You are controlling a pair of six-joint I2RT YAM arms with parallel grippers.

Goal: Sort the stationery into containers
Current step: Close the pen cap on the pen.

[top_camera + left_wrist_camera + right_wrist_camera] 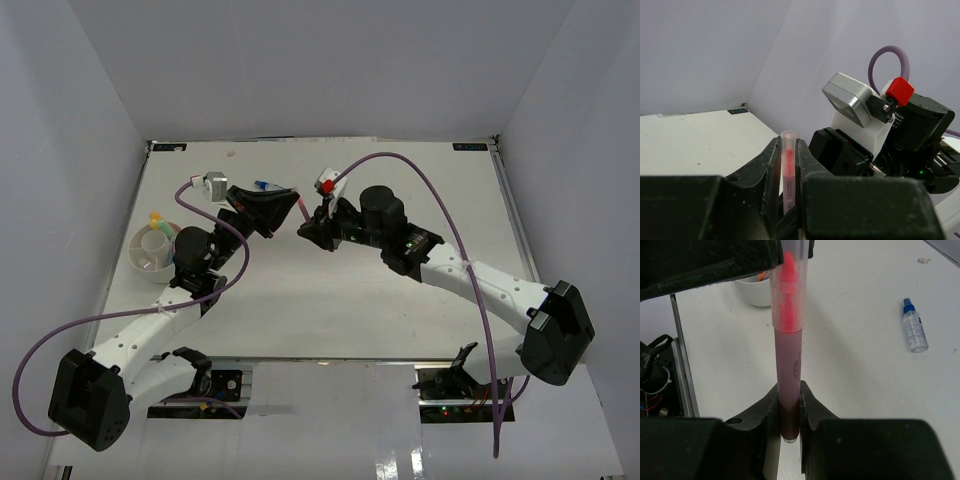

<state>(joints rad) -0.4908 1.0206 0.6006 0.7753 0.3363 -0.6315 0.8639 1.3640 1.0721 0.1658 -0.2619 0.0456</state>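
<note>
Holds the pen (788, 365) in mid-air from both ends: left gripper (788, 165) pinched narrow on the clear cap, right gripper (788, 402) pinched on the tail. Hangs above the table (865, 390), well apart from the dish (150, 262). Risks pulling the cap off if drawing apart with both clamped. Risks a drop if loosening both together. Needs one release only, then a slow move away.

The pen (788, 340) is plastic w/ a clear glossy cap and a smooth, translucent reddish barrel. Left gripper (788, 146) and right gripper (789, 392) are matt black plastic w/ fine scuffs and dust specks. Table (850, 370) is matt white and smooth, bottle (914, 326) is clear glossy plastic w/ a blue cap, and dish (140, 263) is ribbed white plastic.
</note>
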